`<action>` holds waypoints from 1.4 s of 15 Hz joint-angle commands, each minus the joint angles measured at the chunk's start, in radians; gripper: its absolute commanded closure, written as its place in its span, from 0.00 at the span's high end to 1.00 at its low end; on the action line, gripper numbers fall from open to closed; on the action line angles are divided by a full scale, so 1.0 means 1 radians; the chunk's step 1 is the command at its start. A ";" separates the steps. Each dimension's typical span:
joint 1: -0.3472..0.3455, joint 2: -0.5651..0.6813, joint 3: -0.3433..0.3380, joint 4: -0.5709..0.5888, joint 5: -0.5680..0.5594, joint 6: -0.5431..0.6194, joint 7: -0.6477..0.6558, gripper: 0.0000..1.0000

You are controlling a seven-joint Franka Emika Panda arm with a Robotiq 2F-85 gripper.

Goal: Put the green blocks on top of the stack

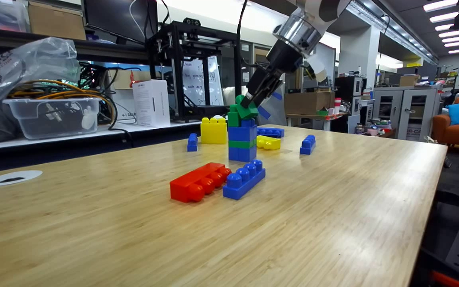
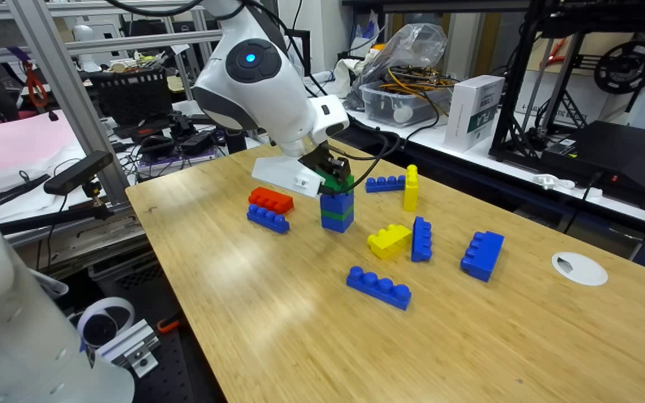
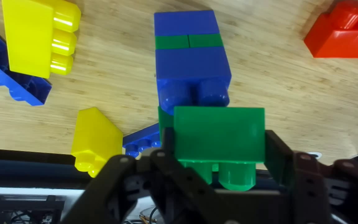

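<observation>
The stack (image 1: 242,154) of blue bricks with a thin green layer stands upright on the table; it also shows in an exterior view (image 2: 337,218) and the wrist view (image 3: 191,62). A green block (image 1: 233,119) sits on one side of its top; in the wrist view only a strip of it (image 3: 165,119) shows. My gripper (image 3: 218,141) is shut on the other green block (image 3: 219,133), which has studs pointing back toward the palm. In an exterior view this held block (image 1: 248,110) is tilted just above the stack's free top side. Whether it touches the stack is unclear.
A red brick (image 1: 197,180) and a long blue brick (image 1: 245,181) lie near the stack. A tall yellow block (image 2: 410,189), a flat yellow brick (image 2: 389,240) and several blue bricks (image 2: 378,287) lie around it. A shelf with a 3D printer (image 2: 613,162) borders the table.
</observation>
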 commanded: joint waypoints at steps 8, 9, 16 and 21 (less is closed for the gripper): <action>-0.008 0.062 -0.013 0.068 0.237 -0.038 -0.275 0.44; -0.008 0.064 -0.014 0.071 0.253 -0.039 -0.297 0.44; -0.009 0.059 -0.018 0.065 0.318 -0.050 -0.417 0.44; -0.015 0.044 -0.035 0.056 0.334 -0.085 -0.487 0.44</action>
